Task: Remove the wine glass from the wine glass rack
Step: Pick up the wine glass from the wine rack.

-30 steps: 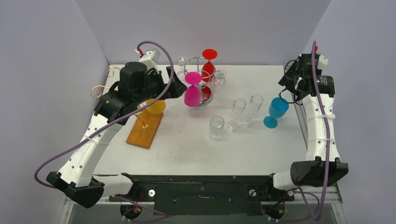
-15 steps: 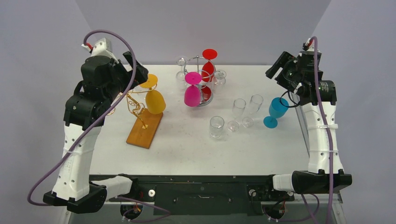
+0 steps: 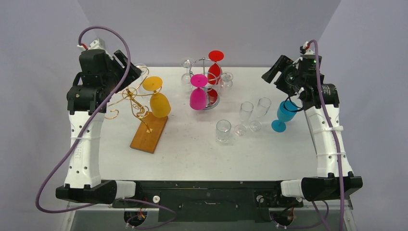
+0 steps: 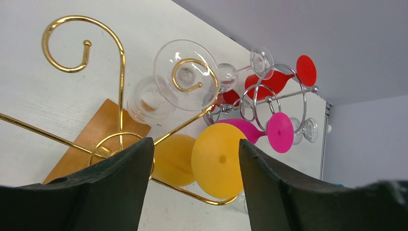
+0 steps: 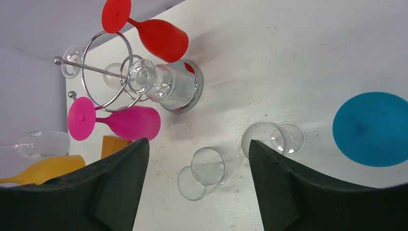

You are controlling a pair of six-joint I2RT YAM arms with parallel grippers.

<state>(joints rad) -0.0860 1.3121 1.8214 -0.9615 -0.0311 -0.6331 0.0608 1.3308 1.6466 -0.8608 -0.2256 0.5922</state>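
Over the white counter [image 3: 192, 154] both arms have pulled up and back within the last second. The left arm [image 3: 84, 139], which was bent low over the gold rack [image 3: 149, 132], now stands tall at the far left corner. The right arm [image 3: 327, 139] has risen away from the blue glass [image 3: 286, 111] it was beside. The left pincer [image 4: 195, 149] is spread with nothing between its fingers, and it looks down on the rack from above. The right pincer [image 5: 197, 144] is likewise spread and empty. I judge that the blue glass was there already, untouched, and that the job is still to be done. It stands on its own round foot at the right side of the counter, well apart from the chrome rack [image 3: 215, 101] and touching neither pincer. It is opaque teal with a deep bowl on a short stem, and the right wrist view shows it as a plain round disc near the frame's edge. The yellow glass [image 3: 160, 104] hangs bowl-down on the gold rack, just where it hung before. The pink glass [image 3: 197, 97] and red glass [image 3: 214, 72] hang on the chrome one.
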